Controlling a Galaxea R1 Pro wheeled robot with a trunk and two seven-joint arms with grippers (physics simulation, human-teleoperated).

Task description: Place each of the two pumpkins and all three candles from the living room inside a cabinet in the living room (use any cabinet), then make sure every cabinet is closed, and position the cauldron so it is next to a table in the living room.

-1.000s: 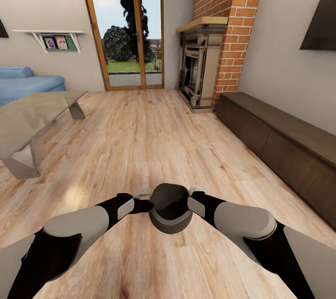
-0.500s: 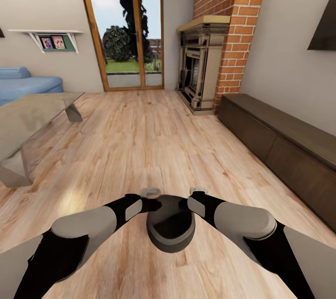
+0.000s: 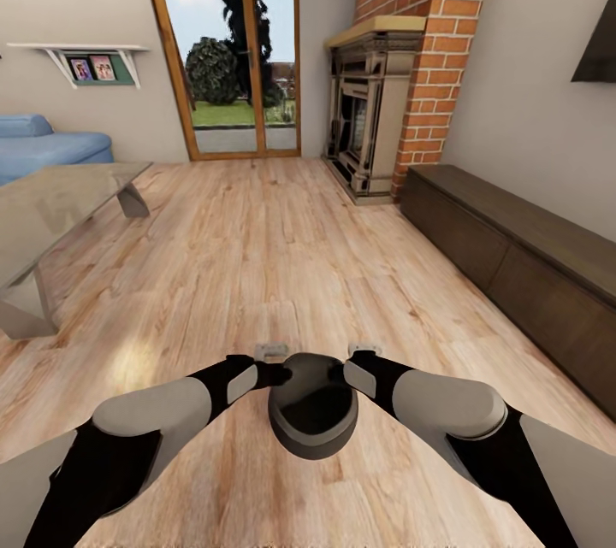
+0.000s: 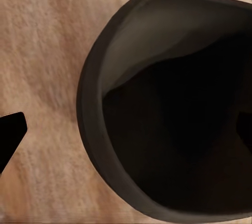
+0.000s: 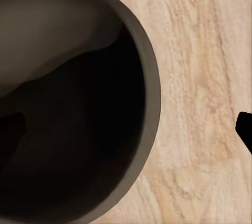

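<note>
Both arms reach in from either side and hold the cauldron (image 3: 313, 405) between them, low in front of the robot, above the plank floor (image 3: 282, 257). In the head view the left gripper (image 3: 275, 370) meets the pot's rim on one side and the right gripper (image 3: 358, 368) on the other, but the fingers are hidden there. The wrist views add what the head view lacks: in the left wrist view one dark fingertip (image 4: 10, 135) lies outside the cauldron's wall (image 4: 100, 66) and another shows inside its black hollow, so that gripper straddles and clasps the rim. The right wrist view shows the same, with one fingertip (image 5: 245, 129) outside over the floor and a faint one inside the pot (image 5: 79, 40). Farther out, the head view has the glossy grey surface (image 3: 47, 210) well to the left, the blue sofa (image 3: 47, 146) beyond it, and the long dark cabinet (image 3: 522, 266) along the right wall, its drawers shut, next to the brick fireplace (image 3: 376, 103).
</note>
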